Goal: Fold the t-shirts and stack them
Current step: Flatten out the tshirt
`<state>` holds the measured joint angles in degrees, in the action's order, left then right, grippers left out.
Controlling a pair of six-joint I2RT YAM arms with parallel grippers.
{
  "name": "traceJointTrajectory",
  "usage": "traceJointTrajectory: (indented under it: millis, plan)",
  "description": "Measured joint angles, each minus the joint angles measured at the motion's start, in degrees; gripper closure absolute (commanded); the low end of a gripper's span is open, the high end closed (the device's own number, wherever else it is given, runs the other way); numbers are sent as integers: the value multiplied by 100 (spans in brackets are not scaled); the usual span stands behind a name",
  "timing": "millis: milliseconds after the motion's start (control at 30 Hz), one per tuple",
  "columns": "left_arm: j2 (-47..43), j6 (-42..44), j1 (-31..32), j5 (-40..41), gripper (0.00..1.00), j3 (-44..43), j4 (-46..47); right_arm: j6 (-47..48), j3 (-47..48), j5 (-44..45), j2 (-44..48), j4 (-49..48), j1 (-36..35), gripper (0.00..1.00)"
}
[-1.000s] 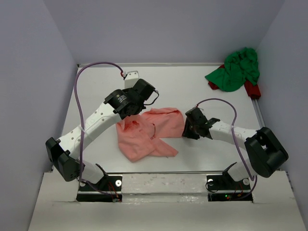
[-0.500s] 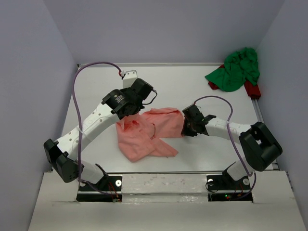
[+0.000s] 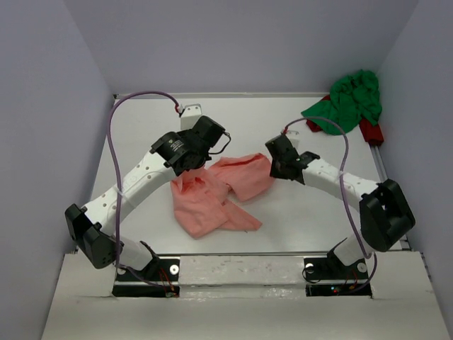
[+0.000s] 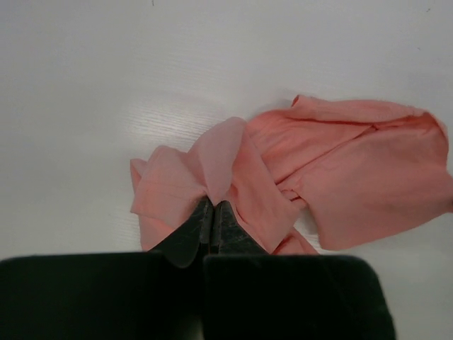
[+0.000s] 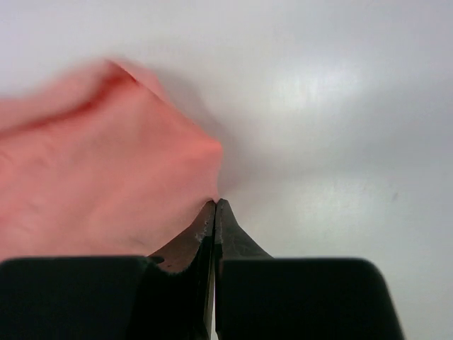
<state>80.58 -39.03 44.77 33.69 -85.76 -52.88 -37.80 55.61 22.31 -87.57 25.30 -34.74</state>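
A salmon pink t-shirt (image 3: 216,195) lies crumpled in the middle of the white table. My left gripper (image 3: 191,168) is shut on a pinch of its left upper part; in the left wrist view the pink cloth (image 4: 233,177) bunches up from the closed fingertips (image 4: 214,204). My right gripper (image 3: 272,167) is shut on the shirt's right edge, lifted a little; in the right wrist view the pink cloth (image 5: 106,163) hangs left of the closed tips (image 5: 215,203). A bright green t-shirt (image 3: 348,103) lies heaped at the back right corner.
A red object (image 3: 369,131) sits under and beside the green heap, by the table's right edge. Grey walls close in the table at the left, back and right. A purple cable (image 3: 117,142) loops over the left arm.
My right gripper has shut on the pink shirt's right edge and moved it up and towards the back. The left gripper has kept its grip and place.
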Motion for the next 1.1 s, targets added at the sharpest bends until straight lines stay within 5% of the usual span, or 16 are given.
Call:
traceJointTrajectory:
  millis: [300, 467, 1100]
  plan:
    - [247, 389, 61, 741, 100, -669, 116, 2975, 4085, 837, 57, -140, 1115, 100]
    - [107, 876, 87, 970, 100, -1309, 518, 4273, 5608, 1119, 118, -264, 1958, 100]
    - [-1821, 1687, 127, 848, 100, -2133, 953, 4815, 6395, 306, 1788, 651, 1847, 100]
